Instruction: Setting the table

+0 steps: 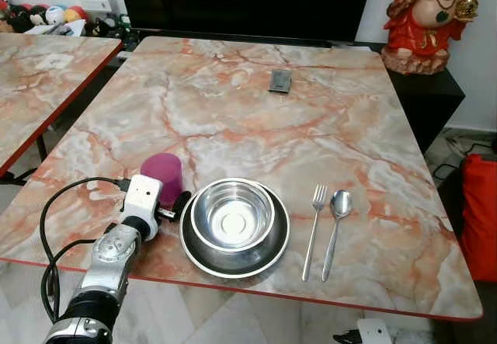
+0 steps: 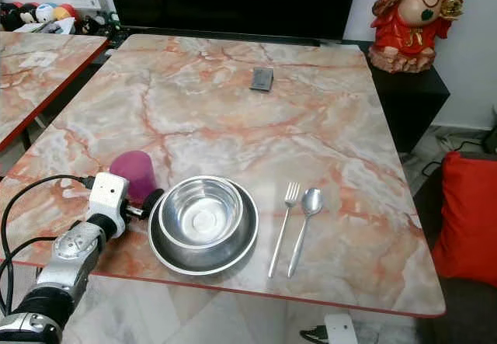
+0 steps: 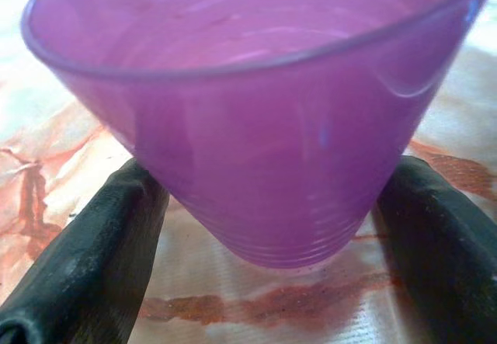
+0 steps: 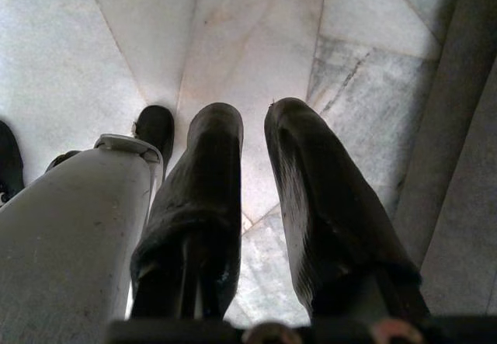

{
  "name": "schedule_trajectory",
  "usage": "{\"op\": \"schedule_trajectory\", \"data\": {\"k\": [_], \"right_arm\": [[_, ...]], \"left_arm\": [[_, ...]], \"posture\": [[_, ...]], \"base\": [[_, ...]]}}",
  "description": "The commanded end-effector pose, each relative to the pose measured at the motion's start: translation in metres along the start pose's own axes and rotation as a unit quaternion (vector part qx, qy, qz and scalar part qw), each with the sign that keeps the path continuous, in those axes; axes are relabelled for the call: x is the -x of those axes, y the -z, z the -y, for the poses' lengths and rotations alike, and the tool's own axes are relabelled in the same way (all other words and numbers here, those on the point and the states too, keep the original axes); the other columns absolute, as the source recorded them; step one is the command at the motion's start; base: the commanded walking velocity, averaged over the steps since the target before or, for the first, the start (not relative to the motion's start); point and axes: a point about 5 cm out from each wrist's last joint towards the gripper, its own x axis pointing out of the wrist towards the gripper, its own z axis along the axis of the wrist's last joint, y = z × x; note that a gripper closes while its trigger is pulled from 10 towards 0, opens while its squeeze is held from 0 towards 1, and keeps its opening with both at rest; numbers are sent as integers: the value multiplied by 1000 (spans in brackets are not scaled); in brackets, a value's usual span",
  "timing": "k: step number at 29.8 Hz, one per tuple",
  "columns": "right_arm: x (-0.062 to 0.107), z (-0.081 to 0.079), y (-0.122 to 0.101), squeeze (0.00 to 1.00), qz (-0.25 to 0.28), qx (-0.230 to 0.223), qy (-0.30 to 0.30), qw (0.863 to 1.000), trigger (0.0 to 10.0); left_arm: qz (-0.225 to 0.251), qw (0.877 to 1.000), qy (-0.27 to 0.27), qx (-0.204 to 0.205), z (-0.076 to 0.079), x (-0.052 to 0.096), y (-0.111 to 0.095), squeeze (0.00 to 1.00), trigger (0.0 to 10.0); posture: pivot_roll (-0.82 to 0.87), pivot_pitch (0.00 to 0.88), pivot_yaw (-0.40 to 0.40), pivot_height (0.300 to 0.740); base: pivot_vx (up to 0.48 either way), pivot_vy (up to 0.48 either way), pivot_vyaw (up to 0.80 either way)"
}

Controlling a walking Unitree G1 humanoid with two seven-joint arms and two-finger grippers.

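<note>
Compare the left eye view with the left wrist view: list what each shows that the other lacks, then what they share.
Left eye view alone: the steel bowl nested in a plate, a fork and spoon right of it, a small dark object farther back, and a red figurine.

Left wrist view alone: the left gripper's black fingers flanking the cup's base.

Shared: the purple cup and marble table.

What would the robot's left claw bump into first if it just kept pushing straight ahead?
The purple cup. The left gripper points right at it, with one black finger on each side of its base, so pushing on would likely press the cup against the gripper's palm or slide it across the marble table.
</note>
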Motion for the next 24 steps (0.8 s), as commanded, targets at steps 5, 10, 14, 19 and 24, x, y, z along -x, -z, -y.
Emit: {"op": "schedule_trajectory", "data": {"k": [5,10,14,19,24], "right_arm": [[1,0,4,0,-7,4,-1,1000,10000],[1,1,4,0,-6,4,-1,1000,10000],[1,1,4,0,-6,4,-1,1000,10000],[1,1,4,0,-6,5,-1,1000,10000],[1,2,4,0,-6,6,-1,1000,10000]], "left_arm": [[-5,1000,-3,0,-1,10,9,0,10000],[-11,1000,13,-3,4,13,13,0,10000],[-13,1000,14,-2,7,18,17,0,10000],[-18,1000,15,0,10,24,22,0,10000],[-13,1000,13,2,12,28,22,0,10000]], "posture": [[25,134,-25,740],[25,133,-25,740],[27,133,-27,740],[27,132,-29,740],[30,133,-31,740]], "base": [[0,0,0],[0,0,0],[0,0,0],[0,0,0],[0,0,0]]}}
